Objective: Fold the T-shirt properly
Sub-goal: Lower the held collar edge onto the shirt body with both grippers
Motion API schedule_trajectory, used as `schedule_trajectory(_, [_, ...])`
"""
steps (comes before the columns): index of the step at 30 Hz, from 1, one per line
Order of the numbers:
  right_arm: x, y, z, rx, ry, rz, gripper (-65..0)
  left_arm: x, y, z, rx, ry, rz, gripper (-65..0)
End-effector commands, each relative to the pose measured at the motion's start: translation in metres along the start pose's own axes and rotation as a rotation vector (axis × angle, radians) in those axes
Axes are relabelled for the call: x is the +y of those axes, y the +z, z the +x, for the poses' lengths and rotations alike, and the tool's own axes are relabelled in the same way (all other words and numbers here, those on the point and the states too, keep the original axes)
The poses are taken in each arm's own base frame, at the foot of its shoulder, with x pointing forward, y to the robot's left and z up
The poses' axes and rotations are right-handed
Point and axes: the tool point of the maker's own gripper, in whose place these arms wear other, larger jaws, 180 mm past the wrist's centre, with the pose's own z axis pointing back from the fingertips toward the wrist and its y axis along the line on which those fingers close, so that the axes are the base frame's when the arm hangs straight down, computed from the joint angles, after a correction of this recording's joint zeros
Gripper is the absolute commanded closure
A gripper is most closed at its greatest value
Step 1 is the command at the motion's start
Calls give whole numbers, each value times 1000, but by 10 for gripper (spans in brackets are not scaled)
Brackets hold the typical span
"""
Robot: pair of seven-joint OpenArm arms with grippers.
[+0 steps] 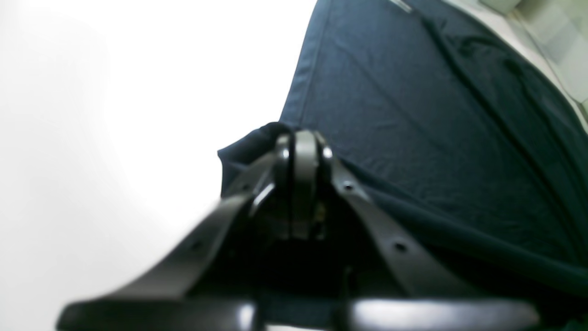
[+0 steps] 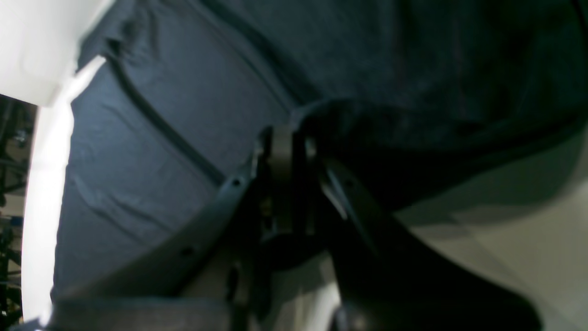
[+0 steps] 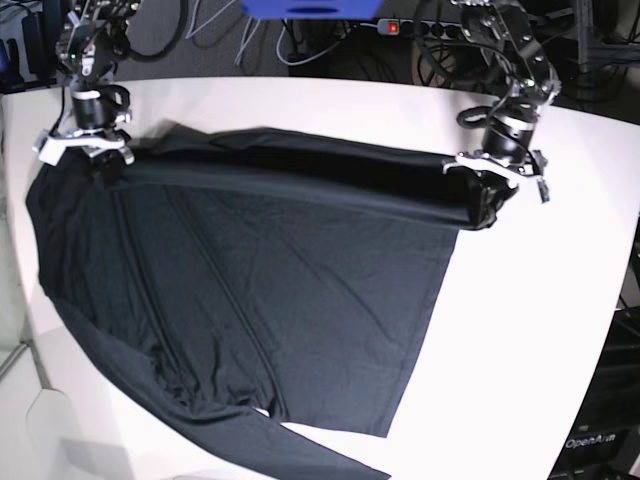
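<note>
The black T-shirt (image 3: 280, 290) lies spread over the white table (image 3: 540, 330), with a sleeve trailing to the front edge. Its far edge is drawn into a taut fold between the two arms. My left gripper (image 3: 492, 185) is at the right end of that fold, shut on a bunched corner of fabric. The left wrist view shows the left gripper (image 1: 304, 138) pinching the T-shirt (image 1: 413, 115) at its hem corner. At the fold's left end, my right gripper (image 3: 95, 158) is shut on cloth too. Seen from the right wrist, the right gripper (image 2: 287, 133) bites into the T-shirt (image 2: 161, 138).
Behind the table, a power strip (image 3: 400, 27) with a red light lies among loose cables, and a blue object (image 3: 310, 8) sits at the top edge. The table's curved edge (image 3: 20, 300) runs close to the shirt on the left.
</note>
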Motion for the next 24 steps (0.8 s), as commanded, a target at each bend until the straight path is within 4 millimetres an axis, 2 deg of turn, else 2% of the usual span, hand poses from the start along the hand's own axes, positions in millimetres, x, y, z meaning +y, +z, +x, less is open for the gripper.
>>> schedule_trajectory(1, [0,0,11,-39,5,7,-31,-2,-1,13,-54,2,-13,0])
schedule_trajectory(4, [-1,0,11,-41,2,5,-55,0,-2,9,-45,11,-10,0])
schedule_trajectory(20, [-6,1,20,-91,-43,-24,-59,-4,-4,13,-50,4,-19,0])
schedule_trajectory(24, [-6,1,18,-90,-46,-26,-59,-3,-4,16,-62,5,-17,-122])
